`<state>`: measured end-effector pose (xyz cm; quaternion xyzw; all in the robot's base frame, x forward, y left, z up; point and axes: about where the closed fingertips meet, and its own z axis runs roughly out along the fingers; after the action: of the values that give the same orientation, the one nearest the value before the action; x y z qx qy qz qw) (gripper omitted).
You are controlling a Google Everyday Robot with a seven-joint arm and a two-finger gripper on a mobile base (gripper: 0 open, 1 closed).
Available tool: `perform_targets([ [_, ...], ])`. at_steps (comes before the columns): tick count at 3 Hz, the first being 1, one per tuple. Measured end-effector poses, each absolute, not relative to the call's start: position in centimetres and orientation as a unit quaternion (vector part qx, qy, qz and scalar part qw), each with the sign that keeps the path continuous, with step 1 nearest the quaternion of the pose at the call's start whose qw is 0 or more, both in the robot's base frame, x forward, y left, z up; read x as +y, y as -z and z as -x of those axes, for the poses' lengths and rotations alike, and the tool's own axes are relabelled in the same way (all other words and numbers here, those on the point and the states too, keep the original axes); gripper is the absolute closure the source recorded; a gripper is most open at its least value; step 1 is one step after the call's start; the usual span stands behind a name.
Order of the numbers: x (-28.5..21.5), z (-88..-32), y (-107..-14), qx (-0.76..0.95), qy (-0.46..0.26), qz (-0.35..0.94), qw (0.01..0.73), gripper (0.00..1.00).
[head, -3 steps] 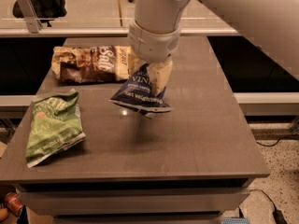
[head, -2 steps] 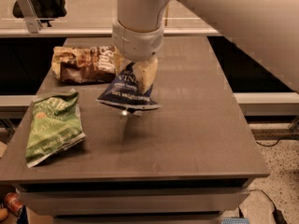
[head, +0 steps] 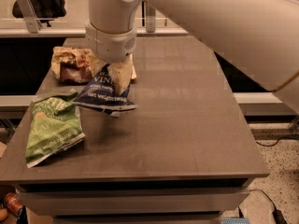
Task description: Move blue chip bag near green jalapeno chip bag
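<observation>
My gripper [head: 111,76] is shut on the top of the blue chip bag [head: 103,95] and holds it hanging above the table, its shadow on the surface below. The bag's white lettering faces the camera. The green jalapeno chip bag [head: 52,125] lies flat on the table's left side. The blue bag's lower left corner hangs just right of the green bag's top end, close to it. My white arm comes down from the upper right and hides part of the table behind it.
A brown-and-cream chip bag [head: 72,64] lies at the back left, partly behind my gripper. The dark grey table [head: 187,125] has edges close on the left and front. A rail and a dark chair stand behind the table.
My gripper has carried the blue bag to the left, from the table's middle toward the green bag. The green and brown bags have not moved.
</observation>
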<state>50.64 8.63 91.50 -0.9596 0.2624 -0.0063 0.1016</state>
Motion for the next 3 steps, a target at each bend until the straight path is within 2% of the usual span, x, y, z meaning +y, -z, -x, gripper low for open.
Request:
perform_targets([
  [3,13.6,-49.9,-90.6,0.245,-0.019,0.961,0.127,1.00],
])
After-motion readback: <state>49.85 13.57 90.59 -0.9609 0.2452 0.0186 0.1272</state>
